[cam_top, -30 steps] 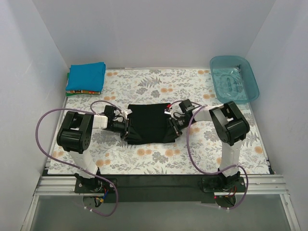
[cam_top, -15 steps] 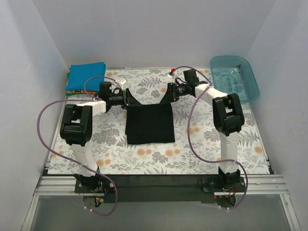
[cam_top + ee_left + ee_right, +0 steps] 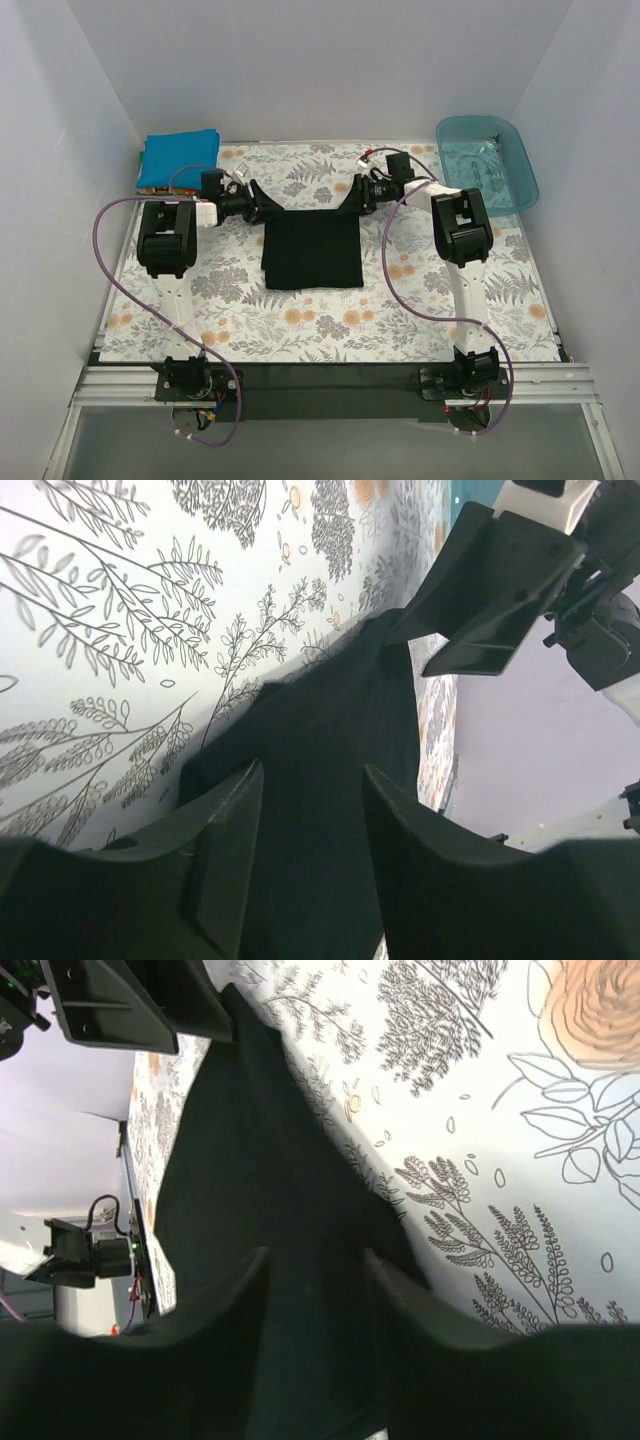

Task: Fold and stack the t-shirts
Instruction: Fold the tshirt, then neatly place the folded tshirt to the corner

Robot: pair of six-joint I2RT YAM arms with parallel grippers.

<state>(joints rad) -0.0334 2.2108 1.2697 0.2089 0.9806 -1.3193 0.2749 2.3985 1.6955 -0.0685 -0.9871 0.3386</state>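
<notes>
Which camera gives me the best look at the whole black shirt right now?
Top external: the black shirt shows whole, folded on the tablecloth. Each wrist view shows only part of it.

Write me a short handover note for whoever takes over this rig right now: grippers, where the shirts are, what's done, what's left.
Left gripper: opening at the black shirt's far left corner.
Right gripper: opening at its far right corner.
The black shirt lies mid-table on the tablecloth, far edge between both opening grippers.
The blue shirt sits folded atop a stack in the far left corner, colored edges showing beneath it.
Done: the stack so far.
Left: finish folding the black shirt, then place it on the stack.
</notes>
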